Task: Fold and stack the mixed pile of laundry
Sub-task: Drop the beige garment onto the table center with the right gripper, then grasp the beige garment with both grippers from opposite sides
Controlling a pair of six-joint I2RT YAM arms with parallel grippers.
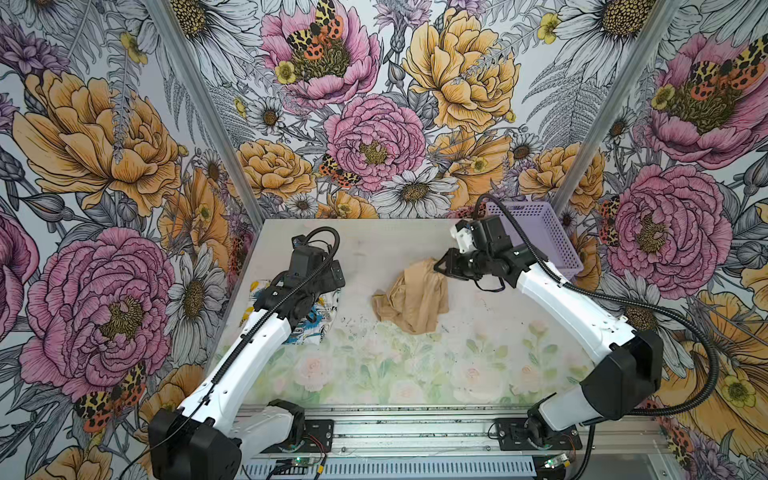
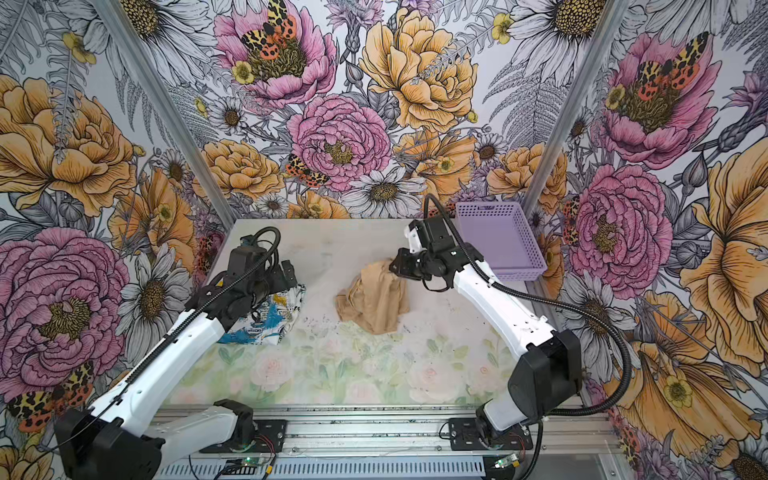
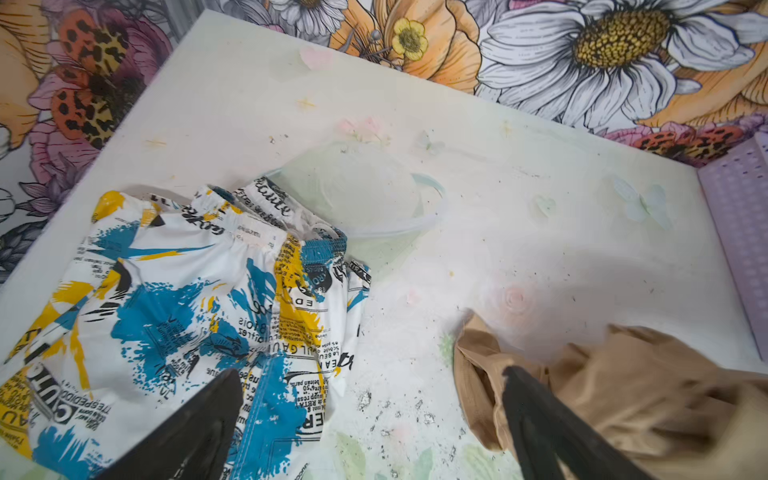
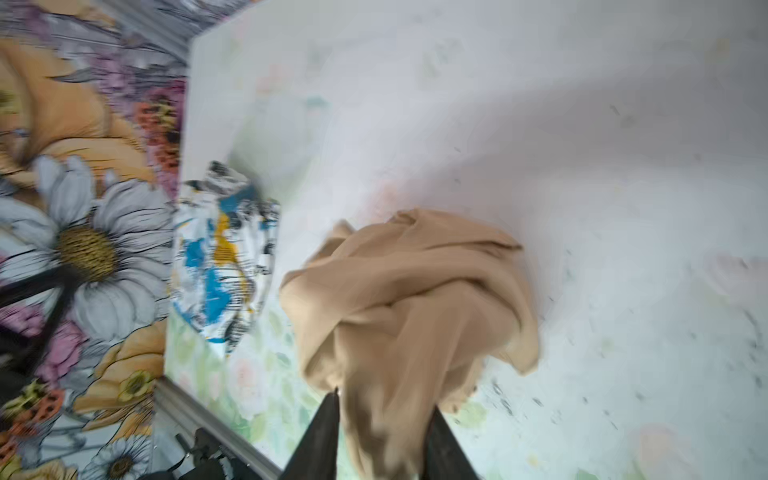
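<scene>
The printed garment (image 3: 187, 311) lies loosely flattened at the left of the table (image 1: 457, 365). The left gripper (image 3: 372, 376) hovers just above it with jaws spread wide, likely placed to pick an edge. Mid-table, the tan garment (image 1: 415, 299) peaks up into the right gripper (image 4: 386, 409), cloth between part-parted jaws — gripping or releasing, I cannot tell.

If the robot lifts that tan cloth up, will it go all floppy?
Probably floppy: the tan garment lies crumpled in soft folds. It is likely light, since the fabric looks thin. It might slip, because its surface looks smooth with a slight sheen.
</scene>
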